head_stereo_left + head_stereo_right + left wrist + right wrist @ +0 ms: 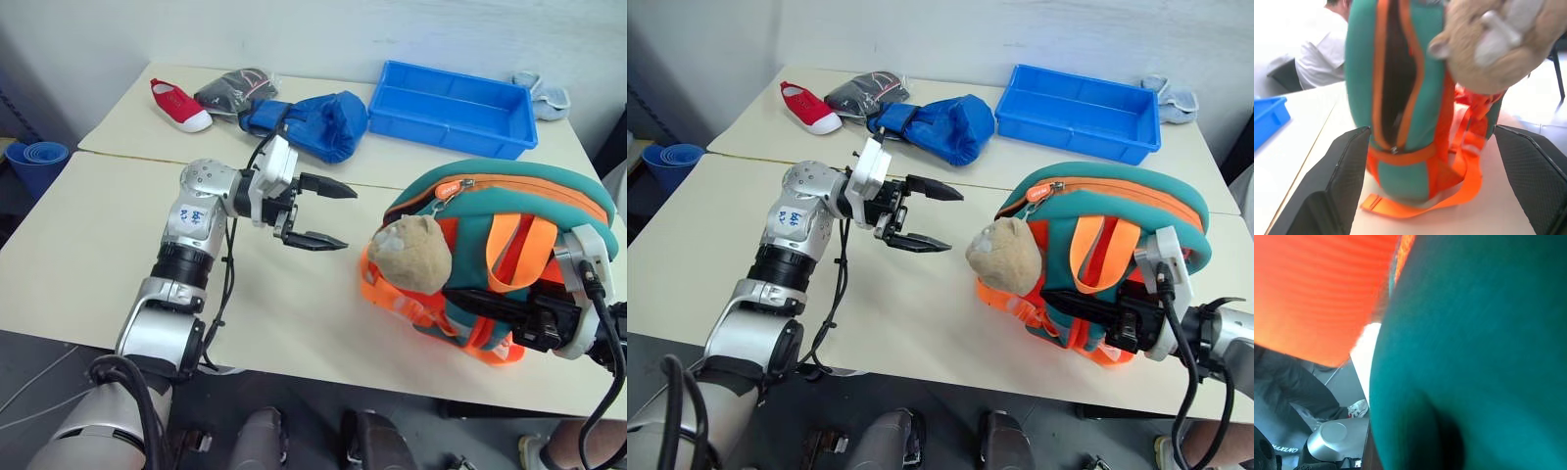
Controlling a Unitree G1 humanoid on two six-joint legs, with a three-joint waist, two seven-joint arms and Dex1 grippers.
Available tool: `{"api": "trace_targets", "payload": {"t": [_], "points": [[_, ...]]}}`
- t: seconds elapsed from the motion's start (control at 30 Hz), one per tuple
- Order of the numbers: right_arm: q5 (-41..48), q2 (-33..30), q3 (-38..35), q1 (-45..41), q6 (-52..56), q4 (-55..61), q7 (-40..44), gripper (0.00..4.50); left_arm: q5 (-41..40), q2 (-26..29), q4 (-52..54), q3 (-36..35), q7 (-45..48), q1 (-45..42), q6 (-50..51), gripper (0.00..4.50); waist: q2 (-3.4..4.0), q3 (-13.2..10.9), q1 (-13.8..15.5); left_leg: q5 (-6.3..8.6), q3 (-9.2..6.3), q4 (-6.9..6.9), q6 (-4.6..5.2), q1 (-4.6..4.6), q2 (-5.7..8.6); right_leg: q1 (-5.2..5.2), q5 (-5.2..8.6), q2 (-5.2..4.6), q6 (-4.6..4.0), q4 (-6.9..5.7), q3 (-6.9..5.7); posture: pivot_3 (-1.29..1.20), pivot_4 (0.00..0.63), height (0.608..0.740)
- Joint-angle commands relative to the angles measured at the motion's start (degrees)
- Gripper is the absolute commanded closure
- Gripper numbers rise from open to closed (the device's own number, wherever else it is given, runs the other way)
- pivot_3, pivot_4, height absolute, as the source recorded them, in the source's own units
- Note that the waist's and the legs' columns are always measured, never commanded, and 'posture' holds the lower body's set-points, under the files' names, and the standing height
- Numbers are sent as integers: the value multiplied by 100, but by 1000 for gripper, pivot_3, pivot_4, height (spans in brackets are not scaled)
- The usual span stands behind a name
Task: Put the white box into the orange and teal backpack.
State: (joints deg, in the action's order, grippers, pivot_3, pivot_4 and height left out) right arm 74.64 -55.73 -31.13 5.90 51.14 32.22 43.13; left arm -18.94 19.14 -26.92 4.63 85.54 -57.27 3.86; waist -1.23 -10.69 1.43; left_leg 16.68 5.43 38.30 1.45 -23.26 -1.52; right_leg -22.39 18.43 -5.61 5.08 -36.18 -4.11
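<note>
The orange and teal backpack (490,186) stands on the right of the table, with a tan plush toy (411,253) hanging on its near-left side. My right gripper (453,300) is shut on the backpack's orange and teal side, low down. My left gripper (350,218) hovers a little to the left of the backpack. It points at the backpack, open and with nothing between its fingers (1337,181). In the left wrist view the backpack's zip opening (1396,73) gapes as a dark slit. The white box is hidden.
A blue tray (446,130) sits at the back, with pale shoes (544,95) to its right. At the back left lie a blue boxing glove, a red shoe (179,105) and a dark shoe (235,90). A person in a white shirt (1322,49) sits beyond the table.
</note>
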Motion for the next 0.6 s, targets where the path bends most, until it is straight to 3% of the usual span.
{"api": "trace_targets", "payload": {"t": [0.03, 0.23, 0.33, 0.43, 0.6], "points": [[-43, 28, 103, 3, 16, -10, 48, 4500, -149, -135, 1240, 221, -378, 265, 401, 299, 0, 0, -4, 0, 0, 1, 0, 0, 0, 1, 0, 1, 0, -1, 0, 0, 150, 740], [-72, 27, 166, -66, 14, -53, 61, 4500, -16, -657, 1815, 535, -1162, 462, 700, 299, 0, 0, -19, 0, 3, 13, 0, 7, -1, 1, 0, 4, 0, -19, 8, 0, 150, 740], [-71, 50, 175, -85, -1, -36, 29, 4500, 147, -842, 1738, 616, -1537, 491, 556, 855, 1, 0, -23, 0, 7, 13, -1, 14, -3, 0, 0, 6, -1, -6, 15, 0, 150, 740], [-46, 87, 155, -70, -17, 8, -51, 4500, -82, -963, 2007, 532, -1693, 619, 712, 1760, 1, 0, -9, -1, 6, 13, -1, 15, -3, 0, 1, 6, -1, -7, 15, 0, 150, 740], [2, 167, 73, 96, -47, 114, -155, 4500, -351, -657, 2160, 302, -1586, 762, 890, 3220, 1, 1, -5, -1, 5, 14, -1, 12, -3, 0, 0, 2, -1, -12, 14, 0, 150, 740]]}}
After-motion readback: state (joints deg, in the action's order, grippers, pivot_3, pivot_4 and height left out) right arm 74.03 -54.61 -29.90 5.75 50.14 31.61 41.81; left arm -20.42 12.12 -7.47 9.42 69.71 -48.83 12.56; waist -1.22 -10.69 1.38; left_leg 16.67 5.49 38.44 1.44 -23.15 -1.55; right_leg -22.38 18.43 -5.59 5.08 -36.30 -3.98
